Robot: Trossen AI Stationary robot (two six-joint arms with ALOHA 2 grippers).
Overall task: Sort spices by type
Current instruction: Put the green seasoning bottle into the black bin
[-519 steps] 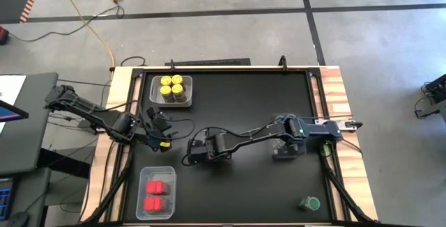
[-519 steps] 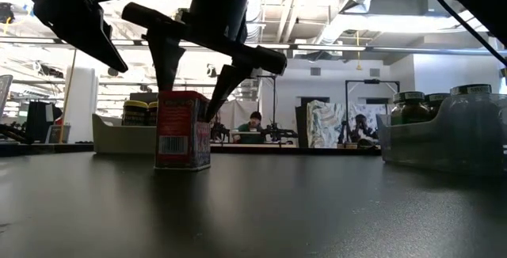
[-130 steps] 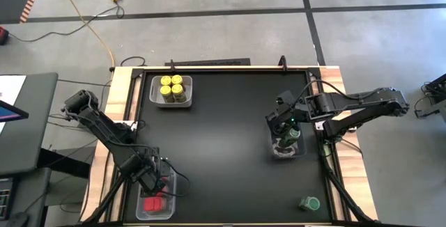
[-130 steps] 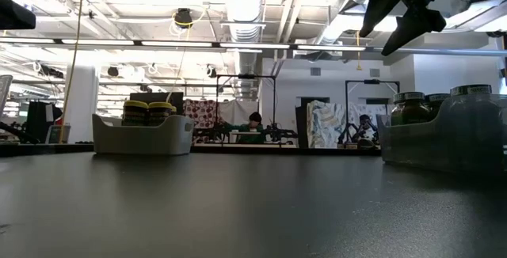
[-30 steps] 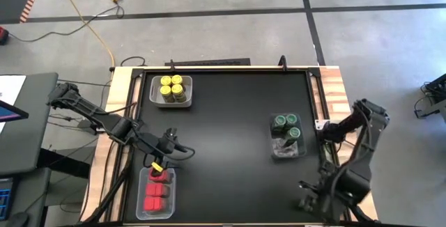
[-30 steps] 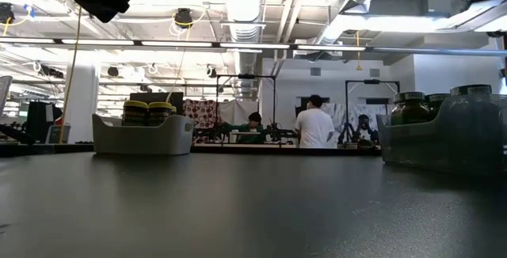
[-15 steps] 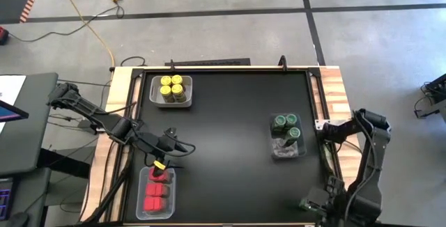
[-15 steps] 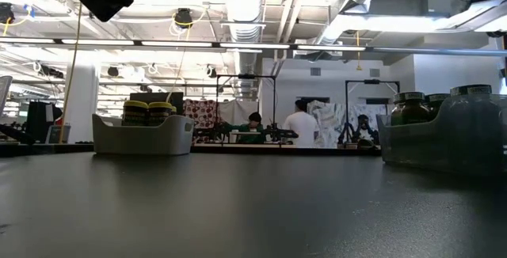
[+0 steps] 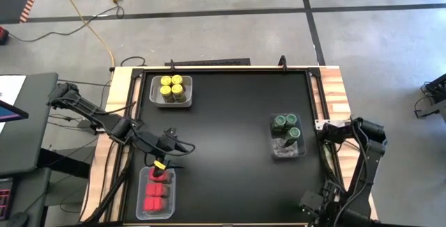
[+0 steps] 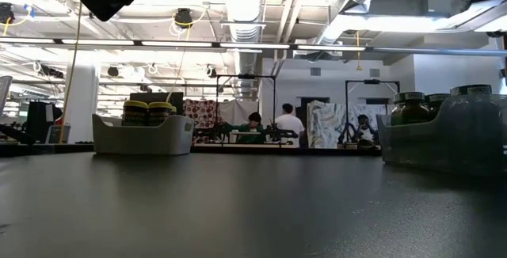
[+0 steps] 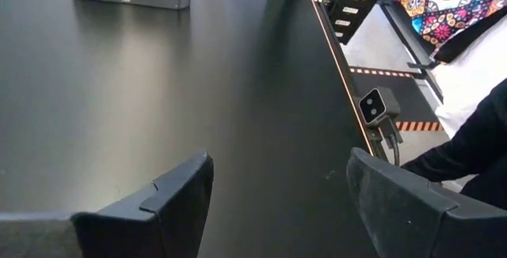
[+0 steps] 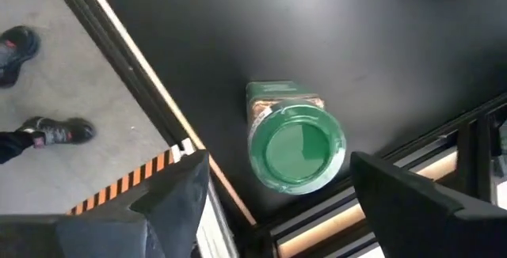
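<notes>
One green-lidded spice jar point(image 12: 295, 149) stands upright on the black table, close to its near right corner. My right gripper point(image 12: 281, 175) hangs open above the jar, pointing down, with a finger on either side and clear of it. From overhead, the right gripper point(image 9: 311, 200) hides the jar. My left gripper point(image 9: 175, 143) is open and holds nothing, just off the far end of the clear bin point(image 9: 169, 178) of red spices point(image 9: 155, 193). Yellow-lidded jars point(image 9: 171, 86) fill a bin at the far left. Green-lidded jars point(image 9: 286, 124) sit in a bin point(image 9: 286, 150) at the right.
The table's raised edge rail point(image 12: 154, 100) runs close beside the lone jar, and a person's shoes point(image 12: 47, 131) show on the floor beyond it. A person's dark sleeve point(image 11: 475, 139) shows past the table edge. The middle of the table point(image 9: 230, 129) is bare.
My right gripper has moved toward the table's near edge and risen a little, coming over the green-lidded jar at the near right corner and covering it in the high view. Its fingers have stayed open.
</notes>
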